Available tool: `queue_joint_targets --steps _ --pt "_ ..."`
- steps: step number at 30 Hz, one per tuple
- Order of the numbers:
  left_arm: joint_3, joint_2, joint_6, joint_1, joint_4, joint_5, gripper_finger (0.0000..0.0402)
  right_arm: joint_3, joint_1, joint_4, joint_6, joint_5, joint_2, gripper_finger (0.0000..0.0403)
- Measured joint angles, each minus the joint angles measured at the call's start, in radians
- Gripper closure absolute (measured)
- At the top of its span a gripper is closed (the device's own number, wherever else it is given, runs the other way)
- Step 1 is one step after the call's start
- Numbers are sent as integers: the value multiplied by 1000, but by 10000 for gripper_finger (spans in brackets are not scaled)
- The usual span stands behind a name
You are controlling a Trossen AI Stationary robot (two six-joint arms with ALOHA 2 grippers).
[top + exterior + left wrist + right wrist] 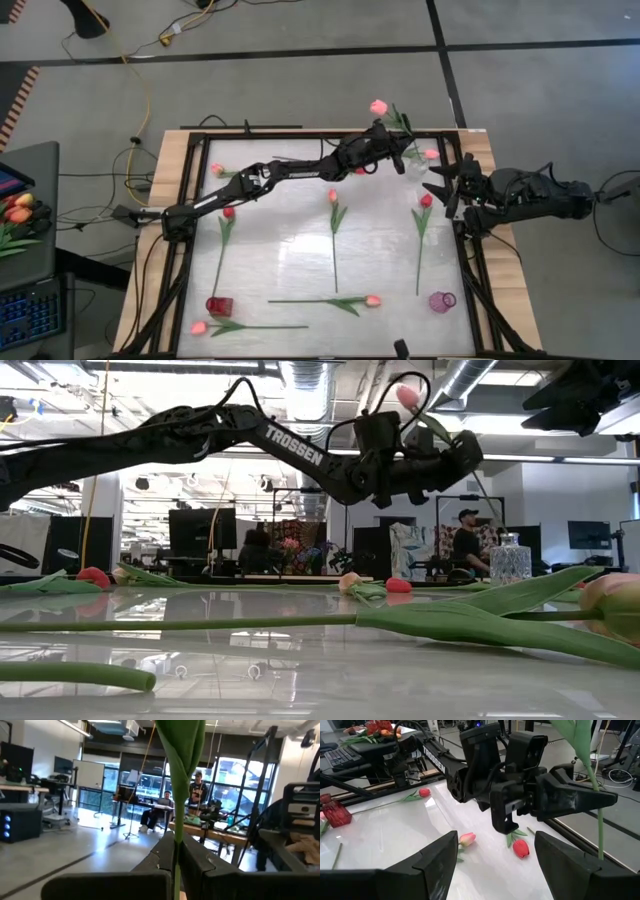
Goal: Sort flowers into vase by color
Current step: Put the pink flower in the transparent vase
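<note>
My left gripper (398, 140) reaches over the table's far right part, shut on a pink-headed tulip (378, 107) that stands upright in it. A clear glass vase (415, 165) stands just below it, with a pink flower (431, 154) at it. Several other tulips lie flat on the white tabletop: red (228, 212), salmon (333, 197), red (425, 200), pink (372, 300), pink (198, 327), pink (217, 170). My right gripper (445, 185) waits open at the table's right edge, holding nothing. My left gripper pinches the tulip's thin green stem (176, 851), below its leaf, between its two fingers (580, 800), at their free ends. The fingers come almost level from the table's left and lie across the stem. The tulip is upright, head up, its lower stem (600, 840) reaching down into the mouth of the clear glass vase.
A red vase (219, 305) stands at the near left and a purple vase (442, 300) at the near right. A dark frame (190, 180) borders the tabletop. Bunched orange tulips (18, 212) lie on a side desk to the left. People sit in the room beyond.
</note>
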Motion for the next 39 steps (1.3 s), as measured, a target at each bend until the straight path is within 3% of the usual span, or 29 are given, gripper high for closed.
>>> queue_joint_targets --steps 16,31,39 --pt "1 2 27 0 -32 1 400 0 0 -6 -3 1 0 113" --pt "1 2 53 -1 -97 55 345 0 0 -4 -9 2 0 113" --pt "1 2 68 0 -144 116 338 0 0 7 -23 9 0 113"
